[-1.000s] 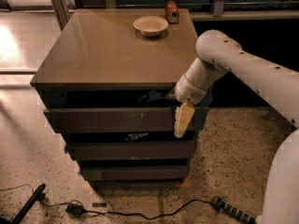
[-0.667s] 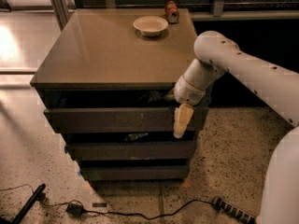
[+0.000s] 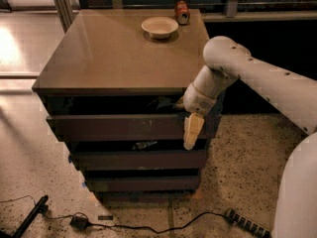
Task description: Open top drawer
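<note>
The cream tool (image 3: 191,133) hangs at the right end of the dark grey-brown, pale-scuffed top drawer (image 3: 124,127).

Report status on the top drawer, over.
Gripper at right end of top drawer front, pointing down. Drawer slightly open. Bowl and can on top, clear of it.

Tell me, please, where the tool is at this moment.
In the camera view, the tool hangs at the right end of the top drawer, in front of its panel, below the right front corner of the cabinet.
</note>
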Robot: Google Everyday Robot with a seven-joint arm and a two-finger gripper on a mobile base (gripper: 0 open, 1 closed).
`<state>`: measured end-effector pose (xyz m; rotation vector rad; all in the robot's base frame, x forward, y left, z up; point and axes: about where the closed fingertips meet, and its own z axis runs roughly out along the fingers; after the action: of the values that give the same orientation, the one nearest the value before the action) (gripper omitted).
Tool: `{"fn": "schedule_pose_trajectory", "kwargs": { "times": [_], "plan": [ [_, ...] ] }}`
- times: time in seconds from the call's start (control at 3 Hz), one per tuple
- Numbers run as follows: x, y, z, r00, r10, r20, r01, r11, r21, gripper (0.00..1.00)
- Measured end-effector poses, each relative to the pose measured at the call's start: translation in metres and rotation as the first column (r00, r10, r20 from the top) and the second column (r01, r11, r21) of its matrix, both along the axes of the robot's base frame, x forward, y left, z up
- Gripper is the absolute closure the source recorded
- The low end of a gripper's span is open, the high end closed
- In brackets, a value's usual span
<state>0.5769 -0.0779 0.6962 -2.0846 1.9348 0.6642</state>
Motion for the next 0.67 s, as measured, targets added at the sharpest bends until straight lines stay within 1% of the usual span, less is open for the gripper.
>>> {"fn": "schedule_pose_trajectory", "kwargs": {
  "times": [0.33, 0.67],
  "plan": [
    [-0.0068, 0.0054, -0.0114, 0.9994, 0.029, -0.020, -0.029, 1.000, -0.004, 0.00],
    [-0.0068, 0.0055, -0.0114, 0.9994, 0.029, -0.020, -0.029, 1.000, -0.004, 0.00]
  ]
}}
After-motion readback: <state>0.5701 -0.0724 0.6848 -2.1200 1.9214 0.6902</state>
